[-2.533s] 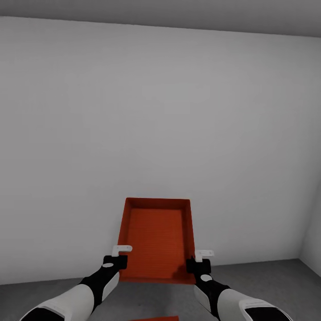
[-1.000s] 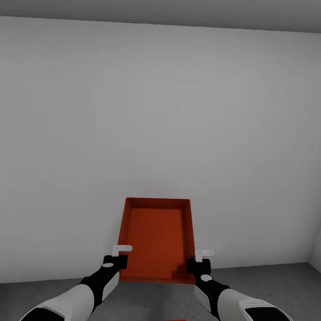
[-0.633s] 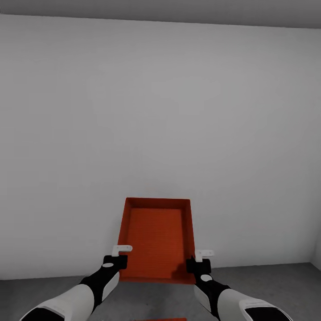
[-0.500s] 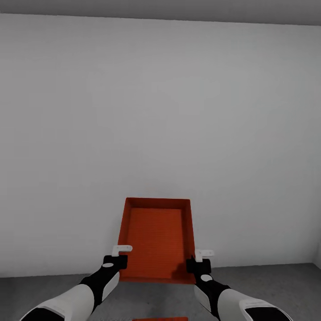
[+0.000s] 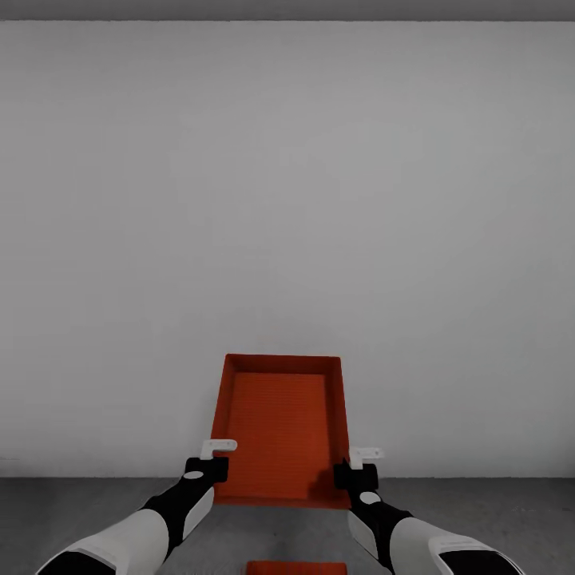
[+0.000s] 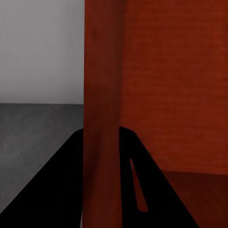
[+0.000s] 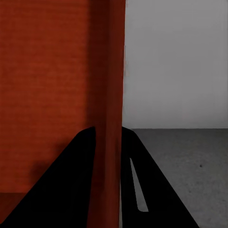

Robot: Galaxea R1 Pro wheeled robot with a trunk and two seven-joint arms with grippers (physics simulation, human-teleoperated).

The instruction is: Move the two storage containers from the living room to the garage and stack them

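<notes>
Two storage containers are seen in the head view: the carried container (image 5: 281,431) is held up at 12 o'clock from both arms, its long axis running away from the robot, and the edge of the second container (image 5: 296,568) lies on the floor (image 5: 80,499) at 6 o'clock, directly beneath and nearer the base. The left end effector (image 5: 216,447) is clamped on the left wall, the right end effector (image 5: 363,457) on the right wall; both are equally near. A pale grey wall (image 5: 287,200) is faced.

In the left wrist view, the container wall (image 6: 102,109) is pinched between the dark fingers (image 6: 61,190).

In the right wrist view, the opposite wall (image 7: 111,95) is likewise gripped. Lowering toward 6 o'clock is judged to be the coming move.
</notes>
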